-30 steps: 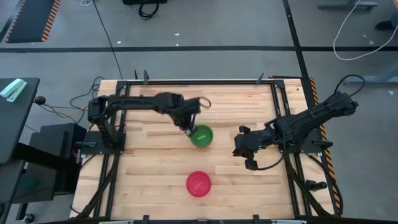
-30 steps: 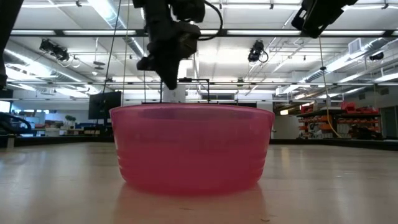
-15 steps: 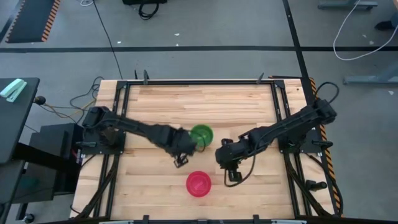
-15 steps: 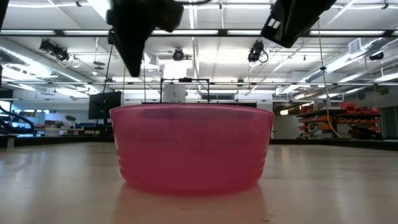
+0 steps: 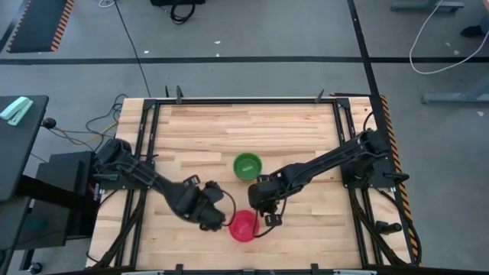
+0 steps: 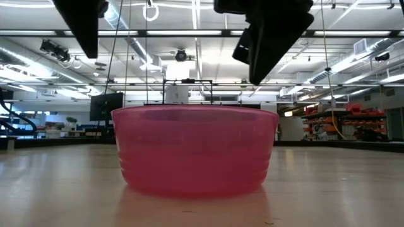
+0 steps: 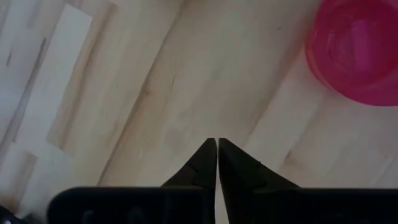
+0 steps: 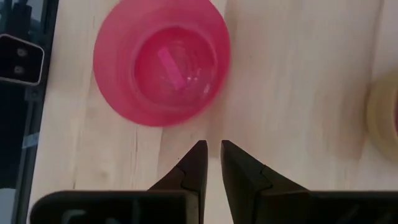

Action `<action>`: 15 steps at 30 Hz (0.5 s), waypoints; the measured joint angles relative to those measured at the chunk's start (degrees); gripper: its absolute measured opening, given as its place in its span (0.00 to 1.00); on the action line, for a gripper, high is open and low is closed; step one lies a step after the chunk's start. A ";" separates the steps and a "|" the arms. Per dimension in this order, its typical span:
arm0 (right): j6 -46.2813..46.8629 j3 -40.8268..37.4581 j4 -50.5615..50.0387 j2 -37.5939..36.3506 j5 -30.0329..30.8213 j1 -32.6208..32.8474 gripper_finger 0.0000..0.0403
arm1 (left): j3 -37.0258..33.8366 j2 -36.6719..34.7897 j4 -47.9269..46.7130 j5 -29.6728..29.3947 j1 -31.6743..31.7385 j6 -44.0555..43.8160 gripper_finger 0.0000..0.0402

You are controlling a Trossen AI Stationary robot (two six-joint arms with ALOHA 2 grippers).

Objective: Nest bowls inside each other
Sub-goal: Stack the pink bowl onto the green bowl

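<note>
A magenta-pink bowl [image 5: 244,226] stands upright on its base near the table's near edge; it fills the low view [image 6: 196,148]. A green bowl [image 5: 247,165] stands on the table's middle, farther off. My left gripper [image 5: 219,222] hovers just left of the pink bowl [image 7: 360,50], shut [image 7: 217,144]. My right gripper [image 5: 267,214] hovers just right of and beyond the pink bowl [image 8: 161,62], its fingers a narrow gap apart [image 8: 212,146]. Neither touches a bowl. Bowls of other colours are not in view.
Both arms hang above the pink bowl in the low view, left [image 6: 82,25] and right [image 6: 271,38]. A yellowish rounded edge [image 8: 384,112] shows at the border of the right wrist view. Bare wooden table [image 5: 191,130] lies left of and beyond the bowls.
My left gripper has left the green bowl's rim and swept toward the near edge, ending left of the pink bowl. My right gripper has moved from the table's right side leftward and nearer, to the pink bowl's right. Both bowls have stayed put.
</note>
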 joint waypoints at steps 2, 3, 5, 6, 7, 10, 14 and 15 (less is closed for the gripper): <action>-0.07 1.79 0.10 1.69 -0.03 0.04 0.14 | 0.00 0.00 -0.25 -1.36 -1.42 -1.32 0.04; -0.07 2.64 0.14 2.50 -0.03 0.04 0.14 | 0.00 0.00 -0.35 -1.97 -2.06 -1.84 0.04; -0.07 4.25 0.24 4.05 -0.01 0.02 0.14 | 0.00 0.00 -0.42 -2.99 -3.11 -3.23 0.04; -0.05 5.01 0.12 4.84 -0.03 0.00 0.14 | 0.00 0.00 -0.43 -3.53 -3.57 -4.06 0.04; -0.03 5.83 0.04 5.64 -0.01 -0.07 0.14 | 0.00 0.00 -0.43 -3.97 -3.95 -4.62 0.05; -0.20 7.86 0.14 7.95 0.02 -0.65 0.14 | 0.00 0.00 -0.43 -5.13 -4.91 -6.12 0.05; -1.68 9.97 -0.01 10.69 0.18 -1.81 0.14 | 0.00 0.00 -0.41 -6.53 -5.78 -7.43 0.06; -1.88 10.49 0.00 11.35 0.21 -2.14 0.14 | 0.00 0.00 -0.43 -6.75 -5.89 -7.62 0.06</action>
